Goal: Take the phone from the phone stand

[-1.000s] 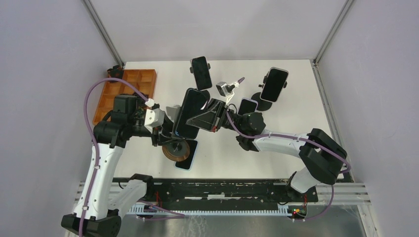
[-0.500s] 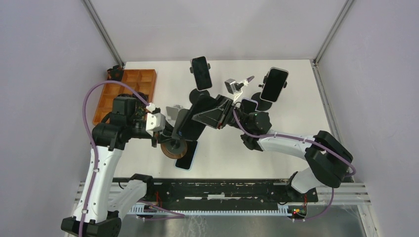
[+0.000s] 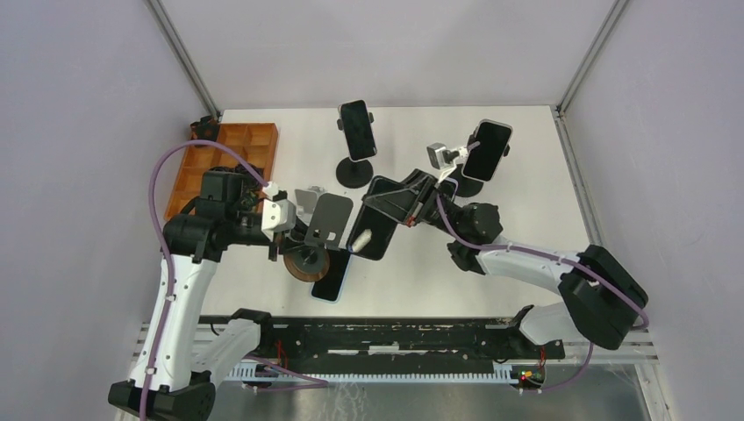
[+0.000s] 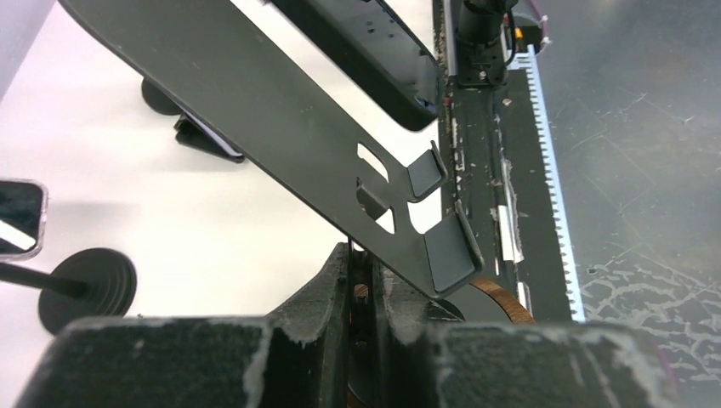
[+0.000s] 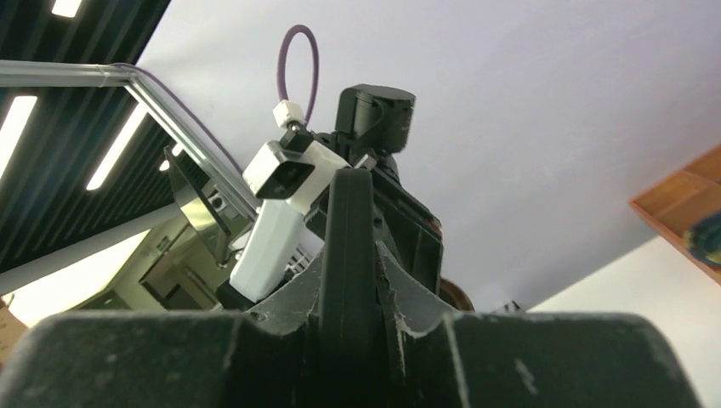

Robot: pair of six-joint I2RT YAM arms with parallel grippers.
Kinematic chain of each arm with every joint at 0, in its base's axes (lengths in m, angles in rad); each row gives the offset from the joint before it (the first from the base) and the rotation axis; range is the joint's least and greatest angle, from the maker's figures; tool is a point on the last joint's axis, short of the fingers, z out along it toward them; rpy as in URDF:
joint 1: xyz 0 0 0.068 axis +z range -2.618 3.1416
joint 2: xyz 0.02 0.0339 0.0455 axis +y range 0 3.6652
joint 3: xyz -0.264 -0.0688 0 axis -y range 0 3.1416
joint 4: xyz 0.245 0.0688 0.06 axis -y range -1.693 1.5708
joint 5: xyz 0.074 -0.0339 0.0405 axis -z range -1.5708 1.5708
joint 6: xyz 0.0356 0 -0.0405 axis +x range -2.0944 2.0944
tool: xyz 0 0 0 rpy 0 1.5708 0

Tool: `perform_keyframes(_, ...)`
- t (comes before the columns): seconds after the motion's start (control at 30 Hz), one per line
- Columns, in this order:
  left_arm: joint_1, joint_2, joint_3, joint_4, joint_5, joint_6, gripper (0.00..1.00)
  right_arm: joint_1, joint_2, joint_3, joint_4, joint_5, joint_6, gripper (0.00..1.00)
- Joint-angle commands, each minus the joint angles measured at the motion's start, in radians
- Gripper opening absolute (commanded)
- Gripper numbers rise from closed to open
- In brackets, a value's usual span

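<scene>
Above white table [image 3: 526, 175], lilac walls [image 3: 79, 132] behind, black slab phone [image 3: 379, 224] is clamped edge-on in right gripper [image 3: 411, 195], just beside & clear of black metal plate stand [image 3: 329, 219]. Stand's back is pinched by narrowed left gripper [image 4: 361, 272].

Top view: bright, even overhead light; white table [image 3: 404, 289] shows only soft, short shadows, no glare, sharp throughout. Left wrist view: table [image 4: 212, 221] nearly blown out at left; left fingers [image 4: 170, 365] blurred along btm edge. Right wrist view: backlit, ceiling light strips [image 5: 25, 119] glare upper left; right fingers [image 5: 553, 357] dark, out of focus.
</scene>
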Motion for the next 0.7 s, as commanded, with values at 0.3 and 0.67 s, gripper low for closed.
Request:
perform_keyframes(0.3,0.004,0.013,0.035,0.153,-0.078,0.009,0.02,-0.114,-0.291,-0.214,-0.412,-0.062,-0.152,0.06)
perform_keyframes(0.67,0.004,0.020,0.067,0.105,-0.067,-0.001,0.02,-0.008,0.095,-0.165,-0.589,0.007,-0.219,0.00)
